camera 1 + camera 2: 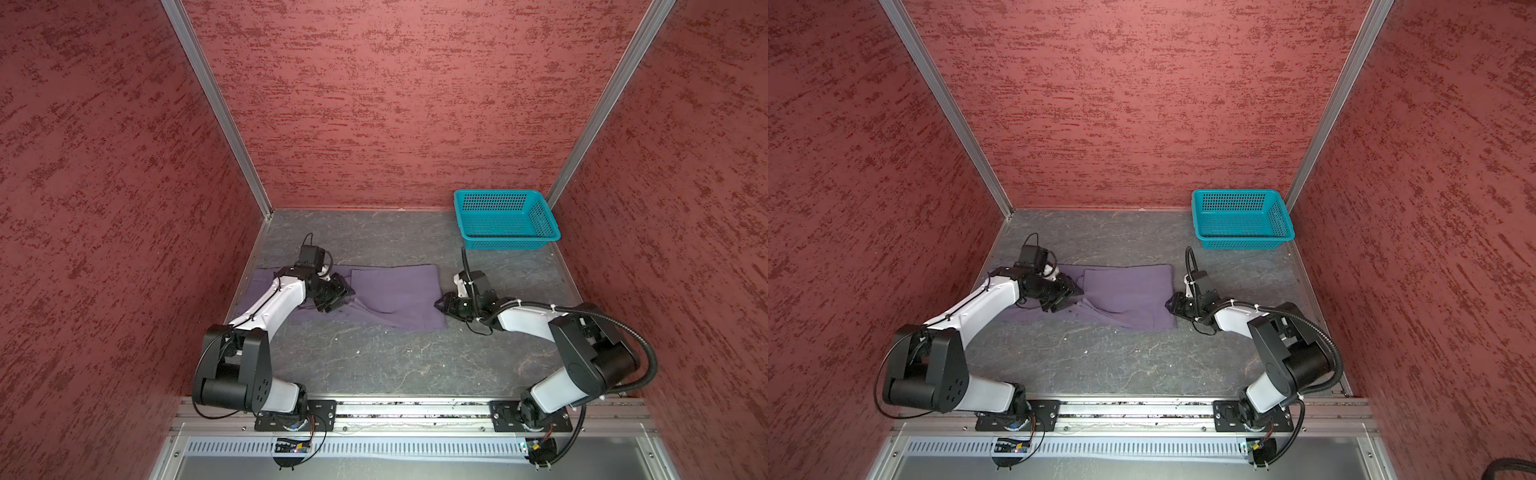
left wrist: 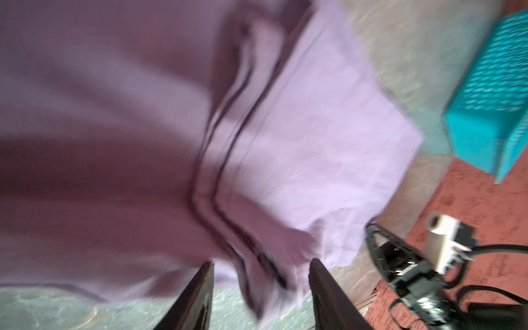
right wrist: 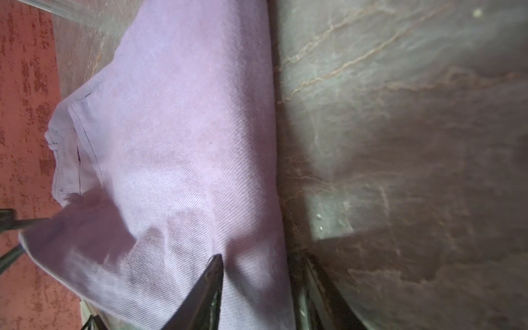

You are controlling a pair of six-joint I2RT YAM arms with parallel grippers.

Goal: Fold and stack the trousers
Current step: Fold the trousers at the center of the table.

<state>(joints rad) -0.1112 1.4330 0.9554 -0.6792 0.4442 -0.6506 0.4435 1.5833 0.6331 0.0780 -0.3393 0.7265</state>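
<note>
The purple trousers (image 1: 395, 291) (image 1: 1125, 291) lie folded flat on the grey table, left of centre. My left gripper (image 1: 348, 291) (image 1: 1077, 293) hovers low over their left part. In the left wrist view it (image 2: 261, 261) is open, and a blurred ridge of trouser fabric (image 2: 314, 143) runs loosely between its fingers. My right gripper (image 1: 439, 305) (image 1: 1168, 303) sits at the trousers' right edge. In the right wrist view it (image 3: 260, 257) is open. One finger rests on the fabric (image 3: 177, 143) and the other stands on the table beside the edge.
A teal mesh basket (image 1: 498, 243) (image 1: 1237, 243) (image 2: 485, 114) stands at the back right corner with nothing in it. Red textured walls close in the table on three sides. Bare grey table (image 1: 395, 365) lies between the trousers and the front rail.
</note>
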